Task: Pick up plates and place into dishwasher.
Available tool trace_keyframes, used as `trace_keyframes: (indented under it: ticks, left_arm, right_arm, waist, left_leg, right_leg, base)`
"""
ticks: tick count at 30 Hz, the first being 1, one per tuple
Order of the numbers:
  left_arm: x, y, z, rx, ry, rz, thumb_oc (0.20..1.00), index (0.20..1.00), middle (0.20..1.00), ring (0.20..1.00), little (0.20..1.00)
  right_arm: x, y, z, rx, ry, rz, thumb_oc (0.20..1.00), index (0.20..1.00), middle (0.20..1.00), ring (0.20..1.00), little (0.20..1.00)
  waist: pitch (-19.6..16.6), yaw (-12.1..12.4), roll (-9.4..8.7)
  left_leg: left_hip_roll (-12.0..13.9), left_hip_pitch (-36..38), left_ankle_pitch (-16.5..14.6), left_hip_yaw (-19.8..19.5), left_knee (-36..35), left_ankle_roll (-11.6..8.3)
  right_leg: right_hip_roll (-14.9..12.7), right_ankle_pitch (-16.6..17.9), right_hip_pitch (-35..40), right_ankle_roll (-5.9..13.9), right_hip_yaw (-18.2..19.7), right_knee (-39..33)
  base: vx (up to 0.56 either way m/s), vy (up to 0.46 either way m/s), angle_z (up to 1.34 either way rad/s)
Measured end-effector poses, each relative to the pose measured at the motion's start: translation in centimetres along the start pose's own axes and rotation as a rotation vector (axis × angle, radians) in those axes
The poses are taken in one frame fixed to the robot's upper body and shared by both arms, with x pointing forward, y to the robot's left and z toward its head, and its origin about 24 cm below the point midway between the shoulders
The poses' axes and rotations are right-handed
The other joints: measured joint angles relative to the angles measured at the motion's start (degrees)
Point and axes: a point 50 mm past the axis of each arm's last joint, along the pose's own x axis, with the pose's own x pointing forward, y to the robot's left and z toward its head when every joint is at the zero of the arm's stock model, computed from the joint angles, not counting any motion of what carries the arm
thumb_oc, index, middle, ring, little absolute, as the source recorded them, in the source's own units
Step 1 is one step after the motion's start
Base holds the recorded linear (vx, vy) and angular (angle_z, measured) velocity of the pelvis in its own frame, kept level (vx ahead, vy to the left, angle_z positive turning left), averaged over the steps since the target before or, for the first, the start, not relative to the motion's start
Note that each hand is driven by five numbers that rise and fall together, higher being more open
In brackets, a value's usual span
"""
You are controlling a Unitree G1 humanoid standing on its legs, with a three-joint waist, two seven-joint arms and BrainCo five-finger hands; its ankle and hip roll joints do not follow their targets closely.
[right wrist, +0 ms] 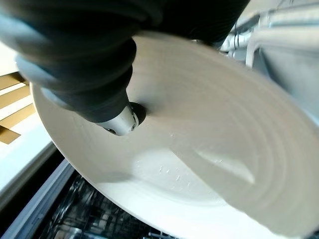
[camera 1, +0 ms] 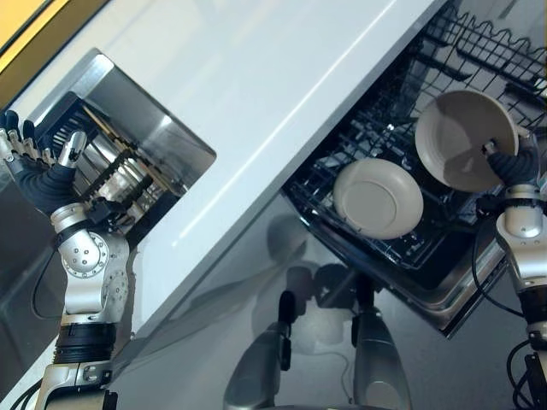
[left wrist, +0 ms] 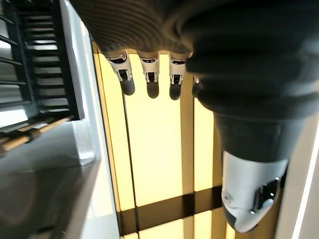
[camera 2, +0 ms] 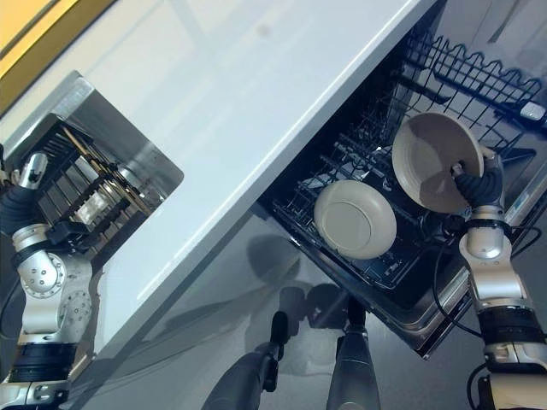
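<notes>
1. Right up close in the right wrist view is a big pale plate [right wrist: 209, 139], with the thumb [right wrist: 117, 122] of the right hand pressed on its face.
2. From the head views, the right hand [camera 1: 510, 162] is at the right side and pinches this plate [camera 1: 466, 137] at its lower right edge.
3. That plate is held up, tilted, over the open dishwasher rack [camera 1: 402, 248].
4. It does not sit in the rack; I cannot tell if its bottom edge touches the wires.
5. Another plate [camera 1: 378, 198] of the same pale colour is in the lower rack already, leaning on the dark wires.
6. It is just to the lower left of the held plate, and the two are near each other but apart.
7. More of the dark wire rack shows above the held plate, at the top right.
8. A long white desk [camera 1: 256, 111] runs across the middle, between the dishwasher and the sink.
9. On the left, a shiny metal sink [camera 1: 162, 137] is set into the desk, and a dark dish rack [camera 1: 102, 166] sits in it.
10. The left hand [camera 1: 30, 158] is up at the left edge over the sink.
11. Its fingers [left wrist: 149, 79] are straight and a little spread, and they hold nothing.
</notes>
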Motion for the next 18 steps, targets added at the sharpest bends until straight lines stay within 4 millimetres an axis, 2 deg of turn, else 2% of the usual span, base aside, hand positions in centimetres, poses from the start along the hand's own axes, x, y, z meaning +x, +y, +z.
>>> trace_keyframes:
  ticks: [5,10,18]
  left_arm:
    - [0.1,-0.3,0.7,-0.022,-0.024,0.006,1.000,1.000,1.000,1.000,1.000]
    - [0.4,-0.7,0.9,-0.037,-0.036,0.008,1.000,1.000,1.000,1.000,1.000]
    - [0.5,-0.7,1.0,-0.042,-0.035,0.008,1.000,1.000,1.000,1.000,1.000]
  right_arm:
    - [0.8,0.6,1.1,-0.004,-0.039,0.108,0.200,0.200,0.200,0.200,0.200]
    - [0.4,1.7,-0.3,-0.042,0.015,0.200,0.200,0.200,0.200,0.200,0.200]
    - [0.7,1.1,0.2,-0.118,-0.014,0.311,0.200,0.200,0.200,0.200,0.200]
  waist:
    - [0.41,0.14,0.95]
    - [0.76,1.26,1.67]
    - [0.85,1.34,1.70]
  left_leg:
    - [-0.06,-1.58,0.70,-0.03,-0.78,-0.48]
    - [0.65,-2.15,1.12,-0.05,-1.35,-1.14]
    - [1.07,-2.25,1.24,0.01,-1.40,-1.34]
  right_leg:
    - [-0.11,-1.64,-3.26,-0.38,-0.24,3.29]
    - [-0.02,-2.80,-4.68,-1.20,-1.07,5.26]
    - [0.08,-3.47,-4.70,-1.54,-1.94,6.05]
  base:
    - [0.01,-0.024,0.04]
    - [0.02,-0.020,0.08]
    - [0.00,-0.047,0.05]
